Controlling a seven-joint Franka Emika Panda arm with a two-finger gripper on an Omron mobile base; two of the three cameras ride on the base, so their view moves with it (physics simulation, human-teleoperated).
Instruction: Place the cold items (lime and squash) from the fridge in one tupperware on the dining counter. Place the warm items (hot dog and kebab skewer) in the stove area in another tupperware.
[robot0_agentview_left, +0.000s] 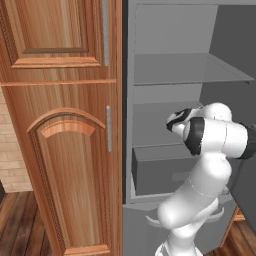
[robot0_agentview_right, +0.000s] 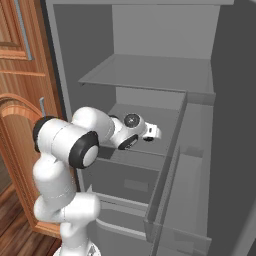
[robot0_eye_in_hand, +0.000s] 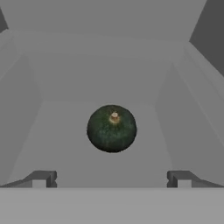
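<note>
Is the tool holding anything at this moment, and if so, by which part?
Nothing is held. The tool is open, its fingertips spread wide, and the dark green squash sits on the fridge shelf ahead of them, untouched.

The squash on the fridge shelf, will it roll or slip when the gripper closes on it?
The squash looks round and smooth, so it could probably roll if nudged off-center. Its rind seems hard, likely stiff under pressure. The open gripper is centered on it, which should help.

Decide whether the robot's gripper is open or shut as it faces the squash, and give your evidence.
Open. In the hand view the gripper's two fingertips stand wide apart, and the dark green squash sits untouched on the fridge shelf beyond them.
</note>
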